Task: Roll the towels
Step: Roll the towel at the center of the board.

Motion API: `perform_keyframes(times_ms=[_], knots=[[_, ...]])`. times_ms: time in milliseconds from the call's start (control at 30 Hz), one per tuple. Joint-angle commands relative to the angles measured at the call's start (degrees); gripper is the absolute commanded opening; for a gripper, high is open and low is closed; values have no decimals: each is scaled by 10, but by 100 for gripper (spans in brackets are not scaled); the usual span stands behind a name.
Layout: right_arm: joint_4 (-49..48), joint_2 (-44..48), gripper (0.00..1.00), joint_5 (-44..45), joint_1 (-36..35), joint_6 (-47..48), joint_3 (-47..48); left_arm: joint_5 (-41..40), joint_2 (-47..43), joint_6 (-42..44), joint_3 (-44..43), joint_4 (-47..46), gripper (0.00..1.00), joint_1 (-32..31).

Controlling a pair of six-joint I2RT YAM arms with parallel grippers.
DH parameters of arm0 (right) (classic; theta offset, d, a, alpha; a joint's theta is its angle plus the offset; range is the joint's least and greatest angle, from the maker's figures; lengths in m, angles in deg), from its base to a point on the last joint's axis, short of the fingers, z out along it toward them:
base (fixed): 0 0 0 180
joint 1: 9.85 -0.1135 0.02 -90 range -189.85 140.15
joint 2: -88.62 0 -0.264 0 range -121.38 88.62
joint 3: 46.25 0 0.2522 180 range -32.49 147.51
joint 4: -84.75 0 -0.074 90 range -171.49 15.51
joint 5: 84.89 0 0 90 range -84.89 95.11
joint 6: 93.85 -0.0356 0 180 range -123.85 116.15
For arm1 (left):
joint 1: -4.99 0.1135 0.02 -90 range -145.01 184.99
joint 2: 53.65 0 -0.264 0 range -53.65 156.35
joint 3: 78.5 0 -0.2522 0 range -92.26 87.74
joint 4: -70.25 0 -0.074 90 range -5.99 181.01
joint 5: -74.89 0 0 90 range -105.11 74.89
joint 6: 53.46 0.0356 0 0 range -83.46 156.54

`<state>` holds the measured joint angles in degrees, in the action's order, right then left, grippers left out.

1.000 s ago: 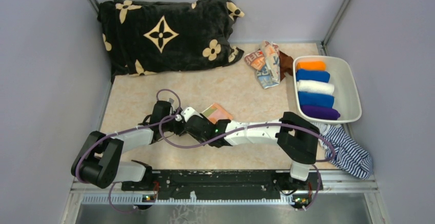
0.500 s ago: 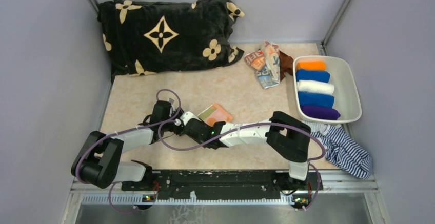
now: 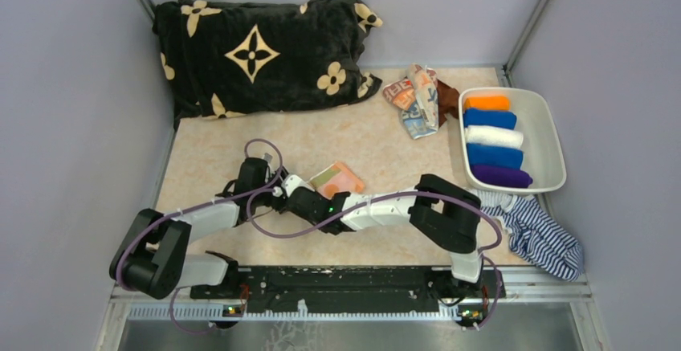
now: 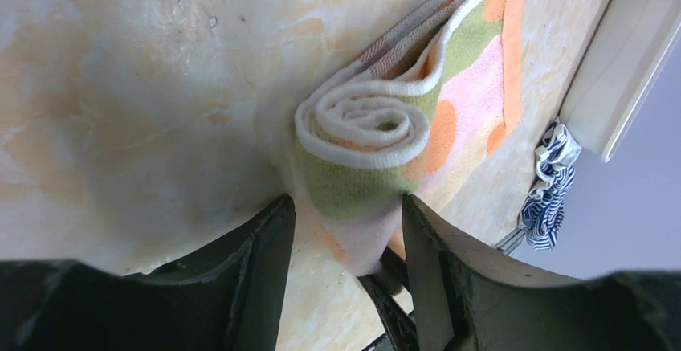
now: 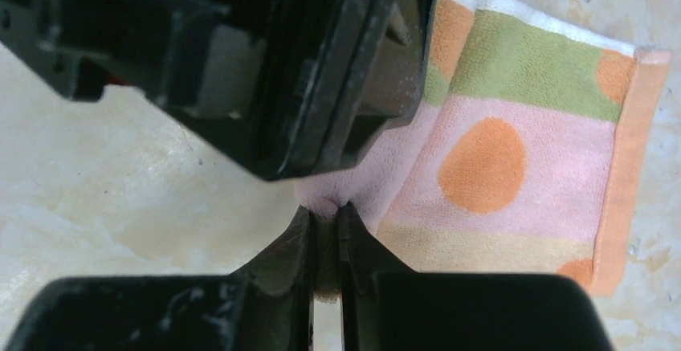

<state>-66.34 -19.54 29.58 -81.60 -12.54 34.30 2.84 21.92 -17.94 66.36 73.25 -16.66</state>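
Since a second ago the right arm's elbow [image 3: 446,216] has drifted toward the left of the overhead frame, pulling its wrist in closer to the left arm. The orange-peach towel [image 3: 340,178] has barely shifted.

The pale printed towel [image 3: 415,102] at upper right carries red marks too small to read.

The overhead view hides both sets of fingers behind the crossed wrists at the table's [image 3: 217,150] centre. The left wrist view shows the orange-peach towel wound into a spiral. The left gripper [image 4: 344,206] is open around that roll's end, with a finger on each side. The right wrist view shows the unrolled part lying flat, with orange dots, a green band and an orange hem. There the right gripper [image 5: 325,210] is clenched on a pink fold.

Only the overhead view shows the coloured rolls in the white tray [image 3: 554,138], the brown towel [image 3: 446,94] and the black flowered blanket [image 3: 257,50].
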Motion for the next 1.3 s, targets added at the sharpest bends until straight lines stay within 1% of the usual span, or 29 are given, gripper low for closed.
perform_keyframes(times_ms=[0,33,133,233,300,400,533,633,700,767,867,967,1100,1200,1267], knots=[[-34,1,0,-109,24,-24,-45,-38,-39,14,15,76,62,-1],[-56,19,0,-148,40,-29,-66,-45,-56,15,18,83,64,-1],[-132,71,0,-304,87,-57,-117,-60,-118,12,28,111,69,1],[-232,103,0,-461,143,-111,-164,-62,-175,8,33,138,73,2],[-329,108,0,-548,180,-170,-197,-59,-206,3,40,149,74,3],[-481,88,0,-656,233,-275,-242,-53,-242,-13,56,144,75,4],[-731,14,0,-758,293,-449,-293,-41,-252,-29,75,101,75,3],[-907,-51,0,-791,322,-575,-314,-14,-217,-32,77,53,74,3],[-984,-91,0,-796,332,-627,-323,6,-182,-30,68,27,73,3],[-1019,-117,0,-794,334,-652,-329,24,-141,-28,52,13,71,3],[-1020,-129,0,-786,334,-651,-344,44,-86,-29,41,-24,68,3],[-980,-123,0,-775,334,-626,-359,51,-50,-33,33,-55,64,2],[-936,-118,0,-754,334,-595,-373,52,-15,-29,18,-64,60,-2],[-909,-114,3,-741,333,-575,-383,52,3,-26,11,-64,58,-12],[-864,-105,5,-730,333,-550,-388,49,12,-26,10,-62,58,-21]])
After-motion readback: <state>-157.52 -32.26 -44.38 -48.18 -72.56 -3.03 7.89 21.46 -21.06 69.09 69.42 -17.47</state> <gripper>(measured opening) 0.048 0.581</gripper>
